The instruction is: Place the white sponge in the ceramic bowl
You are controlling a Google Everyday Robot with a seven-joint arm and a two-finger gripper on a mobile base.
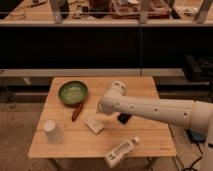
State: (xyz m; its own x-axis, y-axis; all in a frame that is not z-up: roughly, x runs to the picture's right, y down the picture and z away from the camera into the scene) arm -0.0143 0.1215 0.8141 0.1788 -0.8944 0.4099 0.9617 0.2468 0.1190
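The white sponge lies flat on the wooden table, near its middle. The ceramic bowl, green-rimmed with a paler inside, sits at the back left of the table, apart from the sponge. My white arm reaches in from the right. My gripper is at the arm's end, just above and slightly right of the sponge, to the right of both sponge and bowl. Nothing shows in its grasp.
A white upside-down cup stands front left. A white-labelled plastic bottle lies at the front edge. A black phone lies under my arm. A reddish-brown stick-like object lies between bowl and sponge. Dark shelving stands behind the table.
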